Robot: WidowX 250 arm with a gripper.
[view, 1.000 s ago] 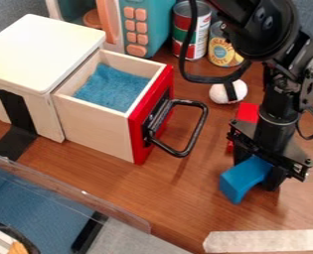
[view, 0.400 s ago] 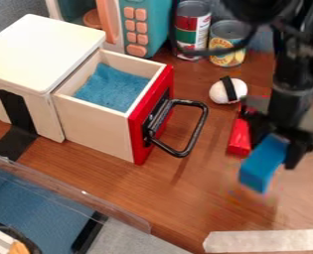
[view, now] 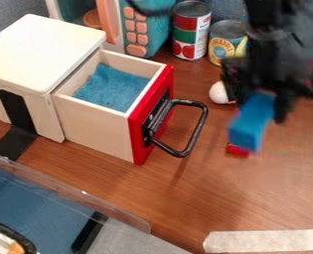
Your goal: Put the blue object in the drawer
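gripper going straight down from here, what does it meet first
Likely the red block, partly hidden behind the blue block in the gripper, or the table beside it; depth is unclear.

Lab-like toy kitchen: robot arm [view: 270, 22] over wood-look table [view: 165, 198], toy microwave [view: 149, 30], food cans [view: 192, 31].

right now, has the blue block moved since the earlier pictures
Yes. The blue block has moved up the view, farther from the pale tape strip near the bottom edge, and now covers most of the red block.
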